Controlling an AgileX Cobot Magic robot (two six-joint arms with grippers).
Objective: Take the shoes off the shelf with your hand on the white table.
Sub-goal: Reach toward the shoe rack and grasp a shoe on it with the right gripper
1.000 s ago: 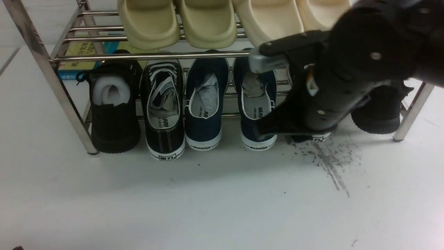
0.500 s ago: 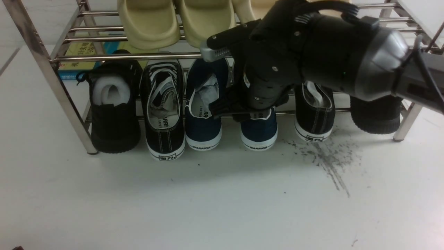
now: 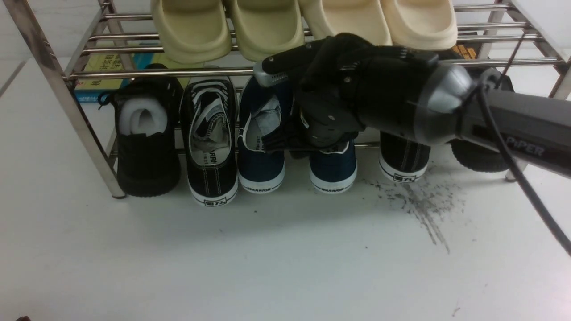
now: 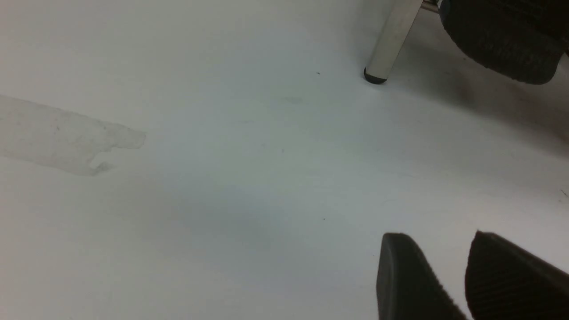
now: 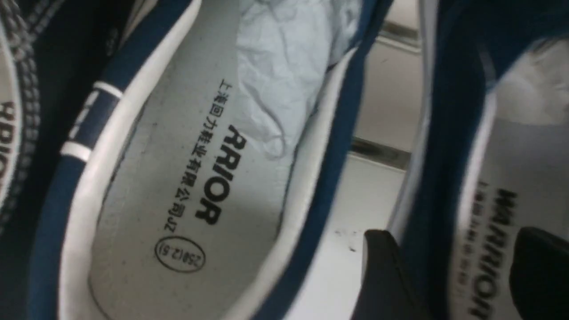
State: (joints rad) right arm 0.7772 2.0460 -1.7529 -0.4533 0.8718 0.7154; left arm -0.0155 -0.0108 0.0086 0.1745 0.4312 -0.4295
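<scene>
**Right gripper astride the side wall of a navy shoe on the lower tier**

The white table (image 3: 285, 267) spreads below and behind the right gripper (image 3: 270, 107). The steel shelf (image 3: 178, 71) stands just ahead of it. The right arm (image 3: 401, 102) extends across the shelf front from the right, and its cable (image 3: 513, 165) hangs behind the gripper. Cream slides (image 3: 267, 31) sit on the tier above the gripper. On the lower tier beneath it, the left navy shoe (image 3: 261, 167) and the right navy shoe (image 3: 333, 171) stand side by side, heels toward the table. Black sneakers (image 3: 212, 151) flank the pair on either side of the gripper.

In the right wrist view the gripper's jaws stand wide. One finger (image 5: 382, 275) hangs in the gap between the two navy shoes and the other hangs over the right navy shoe's insole. That shoe's side wall runs between them, unclamped. Crumpled paper (image 5: 289, 53) fills the left navy shoe's toe, ahead of the fingers. Dark scuffs (image 3: 419, 205) mark the table below the arm.

The left gripper (image 4: 453, 266) hangs over the table near a shelf leg (image 4: 391, 40), with its fingertips a narrow gap apart and nothing between them.
</scene>
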